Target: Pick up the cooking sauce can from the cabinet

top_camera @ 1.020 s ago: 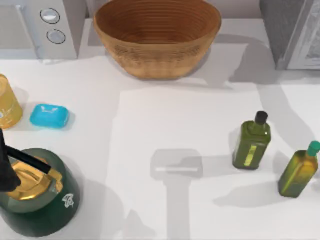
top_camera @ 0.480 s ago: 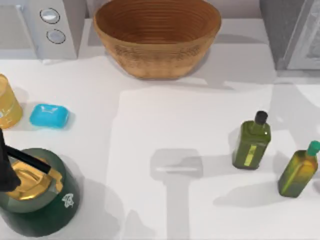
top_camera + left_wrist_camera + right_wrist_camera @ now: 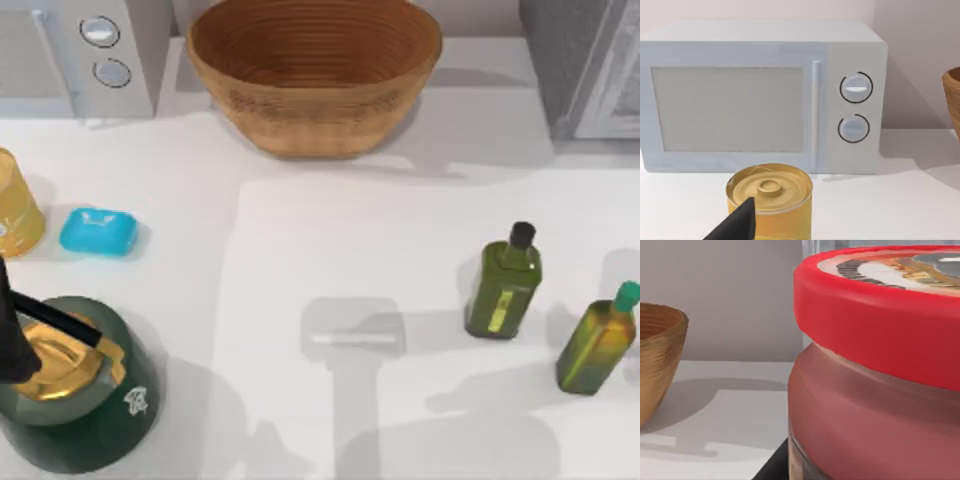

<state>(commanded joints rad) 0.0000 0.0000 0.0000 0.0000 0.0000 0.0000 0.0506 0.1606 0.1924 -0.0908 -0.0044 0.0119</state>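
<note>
**Sauce can close at right wrist camera; left arm idle over yellow tin**

Landmark: wicker bowl [image 3: 314, 70] at the back centre of the white table [image 3: 380, 240]. Its inside is bare, nothing in it.

Containers: yellow-gold tin [image 3: 14, 205], lid on, stands well to the left of the bowl and nearer the front, with a blue soap bar [image 3: 97, 232] just beside it. Dark green pot [image 3: 75, 385] with a gold lid sits further forward at the left corner, a black handle across it. Two green oil bottles stand forward and right of the bowl: one with a black cap [image 3: 503, 282], one with a teal cap [image 3: 598, 340], both upright, capped, apart from each other.

Room: white microwave [image 3: 80, 50] left of the bowl against the wall; grey cabinet [image 3: 585, 65] right of the bowl at the back corner. Pale wall behind.

Right wrist view: cooking sauce can [image 3: 875, 370] very close, red lid and rim, reddish label, upright, the bowl's rim [image 3: 657, 355] off to its side. A dark finger edge [image 3: 772, 467] sits at the can's base; cannot tell whether the right gripper is spread or clamped.

Left wrist view: microwave front with two dials, the tin [image 3: 770, 202] close below, one black fingertip [image 3: 737, 222] in front of it. Left gripper state: cannot tell.
</note>
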